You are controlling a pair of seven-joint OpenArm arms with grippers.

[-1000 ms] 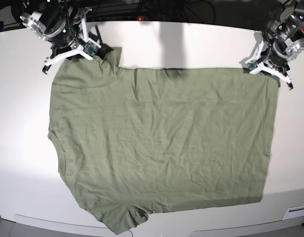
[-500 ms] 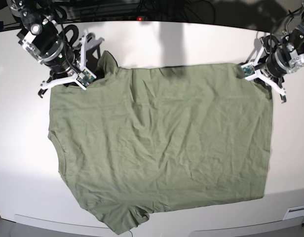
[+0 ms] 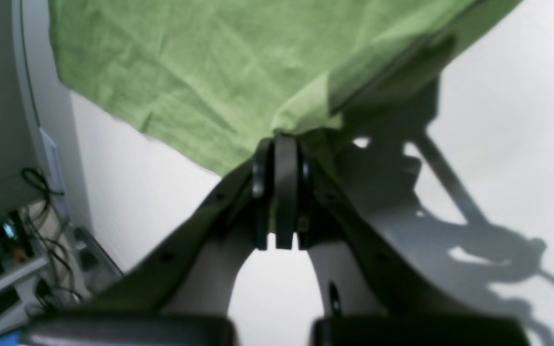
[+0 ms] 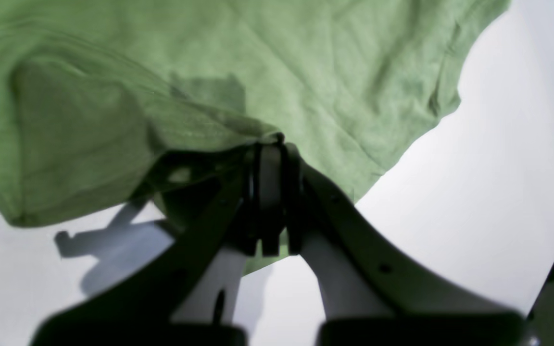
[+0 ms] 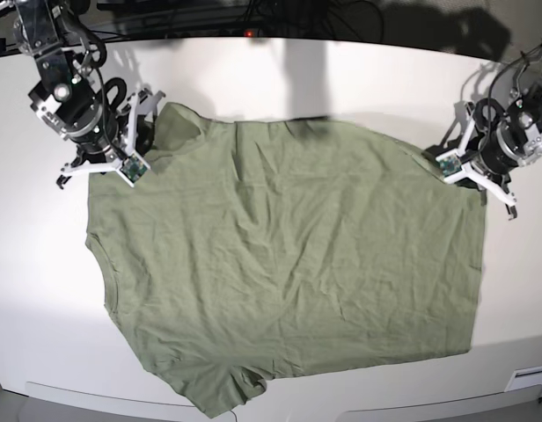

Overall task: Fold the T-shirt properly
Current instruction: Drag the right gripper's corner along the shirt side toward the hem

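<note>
The sage-green T-shirt [image 5: 289, 255] lies spread over the white table [image 5: 280, 79], its far edge raised at both ends. My left gripper [image 5: 469, 176], on the right of the base view, is shut on the far right corner of the cloth. The left wrist view shows its black pads [image 3: 284, 192] pressed together on a fold of the T-shirt [image 3: 200, 62]. My right gripper [image 5: 139, 145], on the left of the base view, is shut on the far left corner by the sleeve. Its pads [image 4: 270, 192] pinch the T-shirt [image 4: 306, 57], and the sleeve hangs beside them.
Dark cables and equipment [image 5: 253, 13] run along the table's back edge. More cables and gear [image 3: 31, 230] sit beyond the table's edge in the left wrist view. A pale rail [image 5: 104, 400] borders the front edge, with a small white label [image 5: 526, 380] at the right.
Both grippers have come toward the front of the table, drawing the shirt's far edge with them. That edge now lies further forward and is lifted at both corners.
</note>
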